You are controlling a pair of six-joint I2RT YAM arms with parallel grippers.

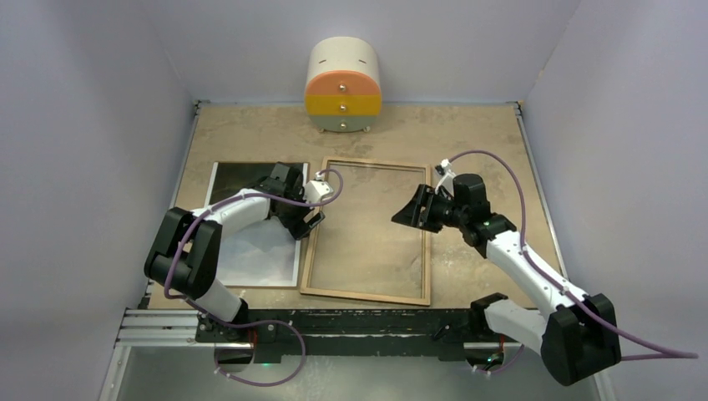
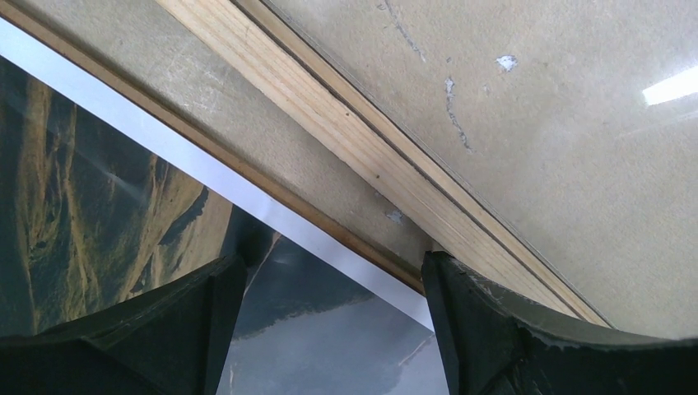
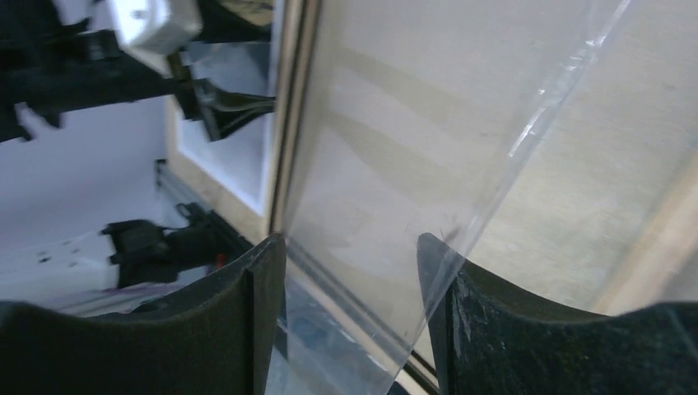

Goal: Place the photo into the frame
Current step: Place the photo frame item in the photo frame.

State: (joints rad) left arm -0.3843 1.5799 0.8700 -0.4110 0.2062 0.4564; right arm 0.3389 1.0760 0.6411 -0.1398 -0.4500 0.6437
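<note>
The frame [image 1: 366, 294] lies flat in the middle of the worktop [image 1: 467, 134] with its light wood back facing up and the worktop's brown showing through the glass. The photo [image 1: 259, 255] lies face up just to its left, long side parallel to the frame's left rail. In the left wrist view a thin brown strip runs between the photo's white edge and the rail.

The left claw [image 1: 307, 219] hangs low over that boundary with its fingers spread. Its wrist view shows the photo's right edge in the gap and nothing pinched, the right finger [image 2: 494, 329] close to the wooden rail.

The right claw [image 1: 407, 213] sits over the right part of the frame and points left. It is also spread, with the edge of the clear pane [image 3: 387, 164] running between its fingers. Whether either finger touches the pane cannot be told.

A small rounded chest of drawers [image 1: 342, 88] stands at the far edge.
</note>
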